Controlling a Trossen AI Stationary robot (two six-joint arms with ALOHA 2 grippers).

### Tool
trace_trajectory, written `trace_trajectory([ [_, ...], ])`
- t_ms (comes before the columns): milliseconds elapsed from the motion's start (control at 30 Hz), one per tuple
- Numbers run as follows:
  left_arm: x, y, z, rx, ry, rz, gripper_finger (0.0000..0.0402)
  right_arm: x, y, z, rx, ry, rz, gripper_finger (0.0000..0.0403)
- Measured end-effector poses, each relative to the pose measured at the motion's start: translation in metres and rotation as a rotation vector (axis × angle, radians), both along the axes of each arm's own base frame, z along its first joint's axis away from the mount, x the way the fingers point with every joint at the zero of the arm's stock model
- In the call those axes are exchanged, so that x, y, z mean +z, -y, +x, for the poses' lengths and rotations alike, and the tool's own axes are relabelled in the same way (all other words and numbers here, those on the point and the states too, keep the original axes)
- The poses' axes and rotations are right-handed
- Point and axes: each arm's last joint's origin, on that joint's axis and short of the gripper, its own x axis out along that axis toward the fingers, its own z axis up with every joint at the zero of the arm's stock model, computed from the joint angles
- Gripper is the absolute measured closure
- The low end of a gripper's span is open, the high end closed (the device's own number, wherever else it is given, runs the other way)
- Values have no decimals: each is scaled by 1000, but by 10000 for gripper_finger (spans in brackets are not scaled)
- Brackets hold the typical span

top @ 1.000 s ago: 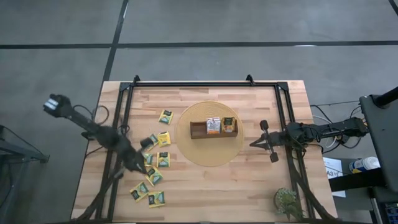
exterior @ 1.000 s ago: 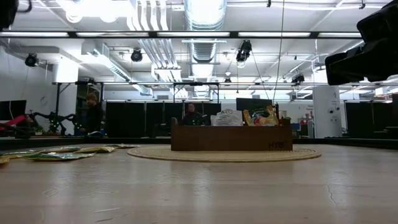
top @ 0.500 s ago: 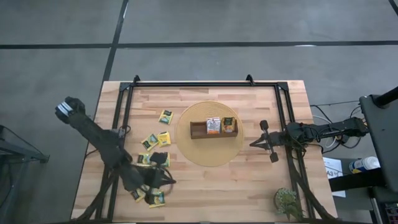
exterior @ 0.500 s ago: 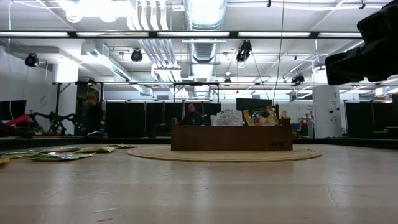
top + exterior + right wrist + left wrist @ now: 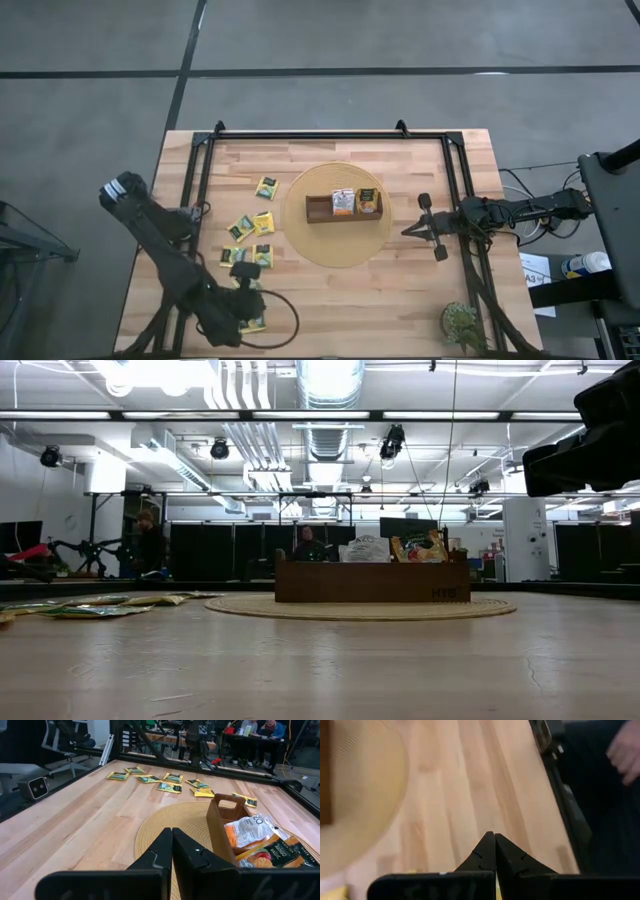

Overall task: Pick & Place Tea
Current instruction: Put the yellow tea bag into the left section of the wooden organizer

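Note:
Several yellow-green tea packets lie flat on the left half of the table; the right wrist view shows them too, and the low view shows them edge-on. More packets, white-orange and green, stand in the brown wooden tray on a round woven mat. My left gripper is shut and empty above the table's near-left part, over some packets that the arm hides. My right gripper is shut and hangs right of the mat.
A black metal frame runs around the table top. A small potted plant stands at the near right corner. Bare wood lies between the mat and the near edge. A person's hand shows beyond the table in the left wrist view.
My left arm has swung from over the packets toward the table's near edge, and its gripper has turned toward the right. It now covers the nearest packets. The right arm has kept still.

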Motion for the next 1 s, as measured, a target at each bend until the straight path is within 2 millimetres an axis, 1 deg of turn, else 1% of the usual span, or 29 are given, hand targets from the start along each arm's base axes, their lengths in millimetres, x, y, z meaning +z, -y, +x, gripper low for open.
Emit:
trace_trajectory([
  [133, -1, 10, 7, -39, -50, -19, 398, 0, 0, 0, 0, 0, 0, 394],
  [233, -11, 16, 10, -89, -111, -15, 380, 0, 0, 0, 0, 0, 0, 394],
  [367, -22, 21, 12, -98, -164, -16, 335, 0, 0, 0, 0, 0, 0, 394],
  [600, -41, 28, 18, -32, -216, -15, 240, 0, 0, 0, 0, 0, 1, 394],
  [733, -55, 32, 20, 29, -266, -1, 199, 0, 0, 0, 0, 0, 1, 394],
  [867, -68, 33, 22, 105, -319, 8, 185, 0, 0, 0, 0, 0, 2, 394],
  [1000, -79, 36, 21, 181, -405, -45, 184, 0, 0, 0, 0, 0, 1, 394],
])
